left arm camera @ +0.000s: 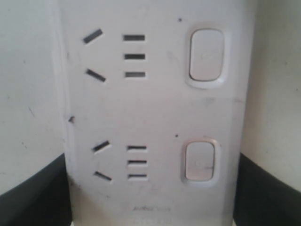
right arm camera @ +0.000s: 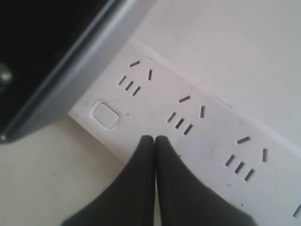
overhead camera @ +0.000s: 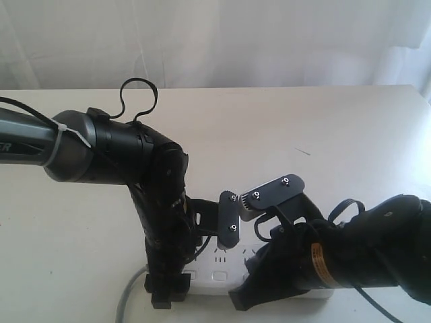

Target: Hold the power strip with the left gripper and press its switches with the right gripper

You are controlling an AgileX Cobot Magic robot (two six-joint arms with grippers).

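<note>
The white power strip [overhead camera: 215,259] lies at the table's near edge, its grey cord [overhead camera: 128,296] leaving on the left. My left gripper [overhead camera: 168,293] points down over the strip's left end. In the left wrist view its black fingers [left arm camera: 33,193] press both long sides of the power strip [left arm camera: 150,108], with two switches [left arm camera: 206,54] in sight. My right gripper [right arm camera: 154,140] is shut with nothing between its fingers. Its tips rest on the power strip [right arm camera: 211,136] in the button row, beside a bare switch [right arm camera: 106,114]. They hide the spot below the neighbouring socket group. In the exterior view the right gripper [overhead camera: 241,296] sits mid-strip.
The cream table [overhead camera: 323,128] runs back to a white curtain [overhead camera: 215,40]. Black screwed plates [overhead camera: 230,217] on both wrists hang close together above the strip. A black, silver-edged part of the left arm [right arm camera: 70,70] looms beside my right gripper.
</note>
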